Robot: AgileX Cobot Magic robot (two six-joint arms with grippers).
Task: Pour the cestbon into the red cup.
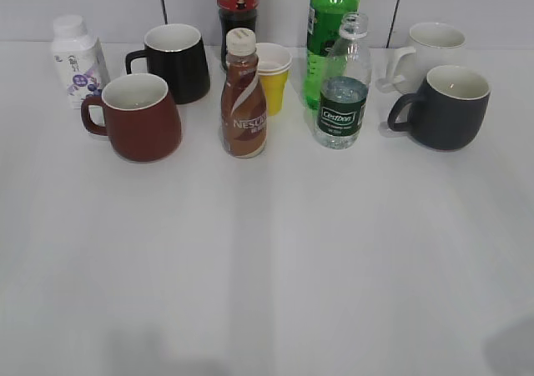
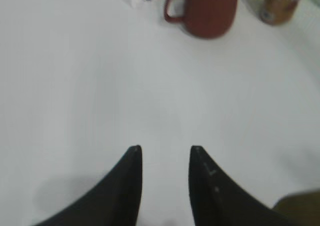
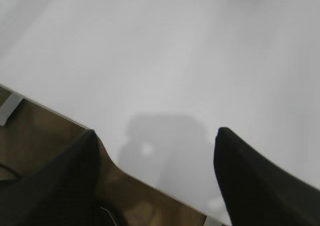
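A: White tabletop (image 1: 267, 259) under a pale panelled wall, w/ everything lined up along the far side. Biggest item?

B: Tall green soda bottle (image 1: 330, 26), just behind the cestbon (image 1: 342, 84). Using the cestbon as ref: it stands upright, no cap, dark green label facing the exterior cam, water roughly to the top of the label.

A: Mugs?

B: Dark grey mug (image 1: 444, 107) right of the cestbon, handle turned toward it, w/ a white mug (image 1: 430, 49) behind that one. Red cup (image 1: 138, 116) well left of the cestbon, upright, white inside, handle on its left. Black mug (image 1: 177, 62) left of the cestbon too, farther back than the red one.

A: Smaller stuff?

B: Brown Nescafe bottle (image 1: 243, 101) sits between the cestbon and red cup, nearer the cestbon. Dark cola bottle (image 1: 237, 5) and yellow paper cup (image 1: 273, 76) behind it. Small white bottle (image 1: 77, 59) is farthest left.

A: Grippers?

B: Left gripper (image 2: 165, 158) over bare table, fingers a narrow gap apart, nothing between. Right gripper (image 3: 155, 146) spread wide at the table's near edge, nothing between. Neither shows in the exterior view.
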